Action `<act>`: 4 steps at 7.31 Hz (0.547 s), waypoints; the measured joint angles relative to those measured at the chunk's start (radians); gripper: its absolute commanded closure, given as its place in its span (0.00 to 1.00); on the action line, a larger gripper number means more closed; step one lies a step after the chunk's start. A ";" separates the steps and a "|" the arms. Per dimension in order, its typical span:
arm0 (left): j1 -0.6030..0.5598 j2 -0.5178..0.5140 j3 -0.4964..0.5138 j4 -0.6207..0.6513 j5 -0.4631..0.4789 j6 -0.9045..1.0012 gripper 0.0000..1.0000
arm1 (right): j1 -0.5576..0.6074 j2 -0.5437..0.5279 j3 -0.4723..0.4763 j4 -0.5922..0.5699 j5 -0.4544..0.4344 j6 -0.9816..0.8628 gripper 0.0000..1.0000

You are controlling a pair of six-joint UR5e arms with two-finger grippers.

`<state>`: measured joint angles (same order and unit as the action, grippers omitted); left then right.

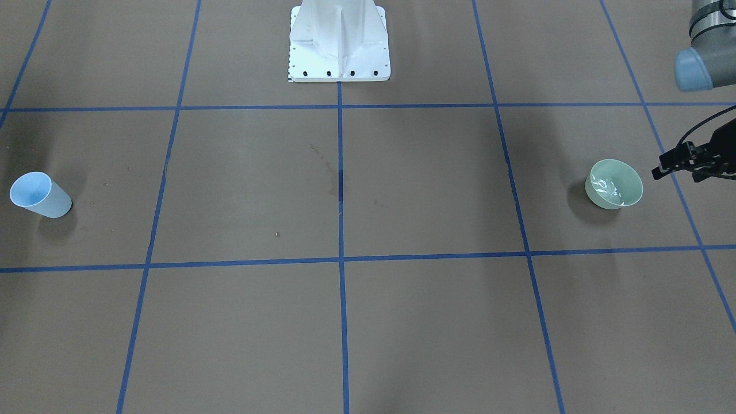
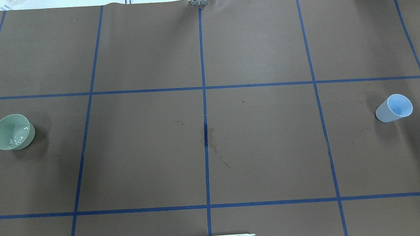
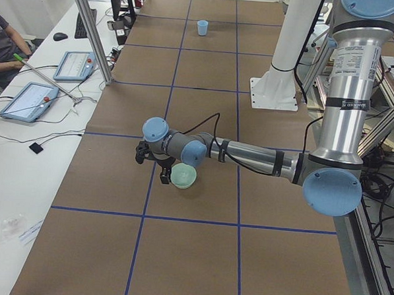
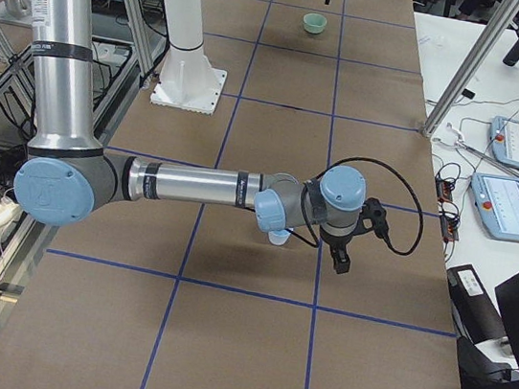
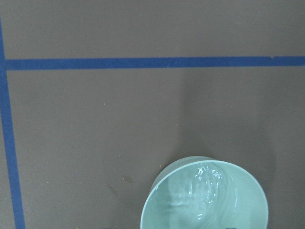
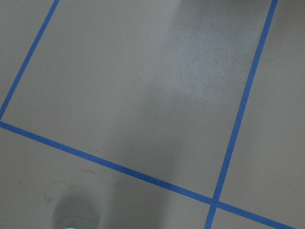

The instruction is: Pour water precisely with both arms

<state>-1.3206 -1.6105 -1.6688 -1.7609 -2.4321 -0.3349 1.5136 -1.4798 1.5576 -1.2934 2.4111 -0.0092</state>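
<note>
While the green bowl (image 1: 614,184) stands upright on the brown table (image 2: 269,147), the water (image 5: 207,174) lies in its bottom, showing only as white glints and ripples. The left arm (image 3: 249,153) reaches out well above the table, and the left gripper (image 1: 661,169) hangs just beside the bowl, apart from its rim, on the side turned away from the blue cup (image 2: 393,108). Its fingers are apart, though only dark shapes show at the edge of the front-facing view. The cup stands upright, well apart from the bowl, at the opposite end of the table. Between bowl and cup, about midway and toward the robot's side, is the white pedestal (image 1: 339,40). The right arm (image 4: 193,185) stretches out far from the bowl, and the right gripper (image 4: 340,256) points down just beside the cup. That gripper shows only in the side view, with its fingers wide apart.
</note>
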 measured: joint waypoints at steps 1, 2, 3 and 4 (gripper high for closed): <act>-0.056 0.009 -0.012 0.004 0.011 0.092 0.00 | 0.003 -0.011 0.006 -0.004 0.000 0.001 0.01; -0.114 0.024 -0.013 0.009 0.026 0.170 0.00 | 0.008 -0.017 0.012 -0.018 0.000 0.001 0.01; -0.161 0.040 -0.012 0.023 0.035 0.205 0.00 | 0.014 -0.020 0.019 -0.046 -0.001 0.000 0.01; -0.196 0.052 -0.011 0.051 0.039 0.229 0.00 | 0.014 -0.023 0.025 -0.079 -0.010 -0.003 0.01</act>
<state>-1.5168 -1.5583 -1.6799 -1.7100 -2.3936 -0.1063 1.5272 -1.5025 1.5825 -1.3728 2.4007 -0.0123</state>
